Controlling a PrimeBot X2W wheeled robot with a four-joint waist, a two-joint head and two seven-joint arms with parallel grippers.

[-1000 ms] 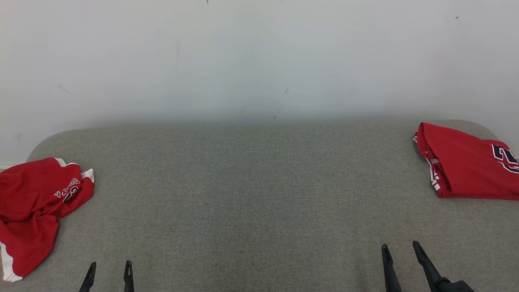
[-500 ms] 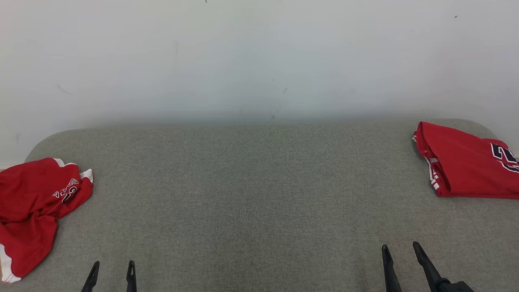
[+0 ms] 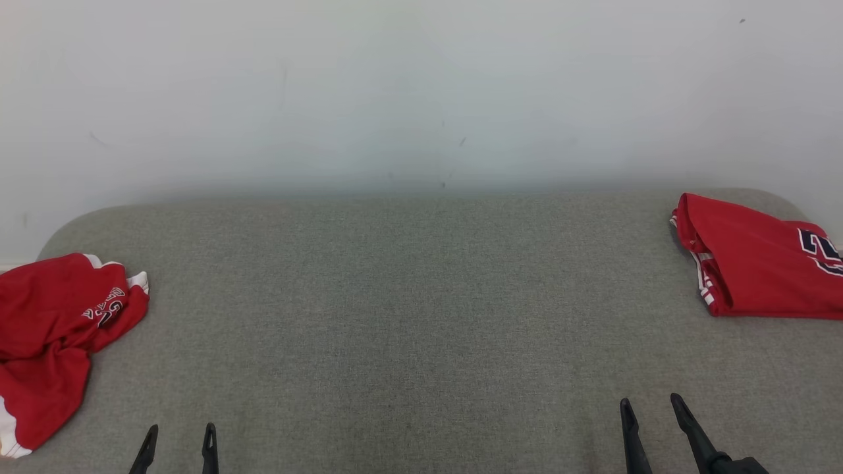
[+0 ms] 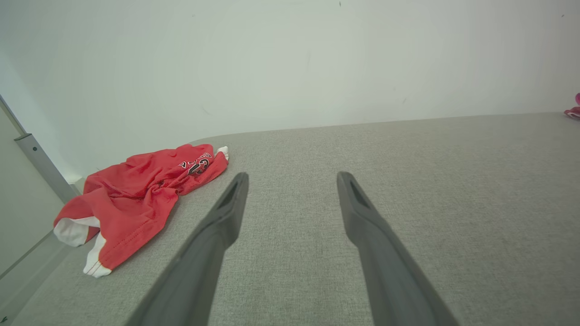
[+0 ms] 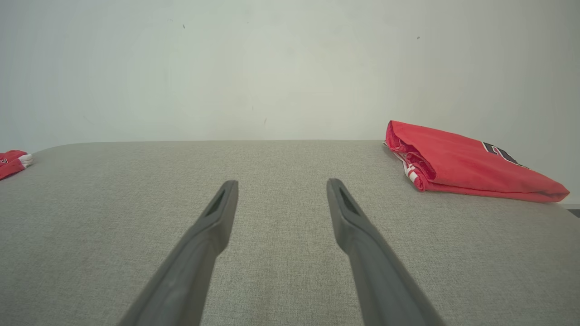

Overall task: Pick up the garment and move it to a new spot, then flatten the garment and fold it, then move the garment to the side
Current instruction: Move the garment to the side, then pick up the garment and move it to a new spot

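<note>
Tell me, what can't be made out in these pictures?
- Head view: the folded red garment runs off the right edge, cutting its dark number.
- Head view: the crumpled red garment runs off the left edge; creases make its lettering unreadable.
- Left wrist view: a pink scrap at the right edge is too small and cut off to identify.

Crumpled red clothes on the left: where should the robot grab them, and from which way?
Probably the bunched fold by the white lettering, on the inner edge of the crumpled red garment. Cloth humps up there, easy to pinch; the flat parts hug the grey cushion. Come down from above with the open left tool, the nearest one.
</note>
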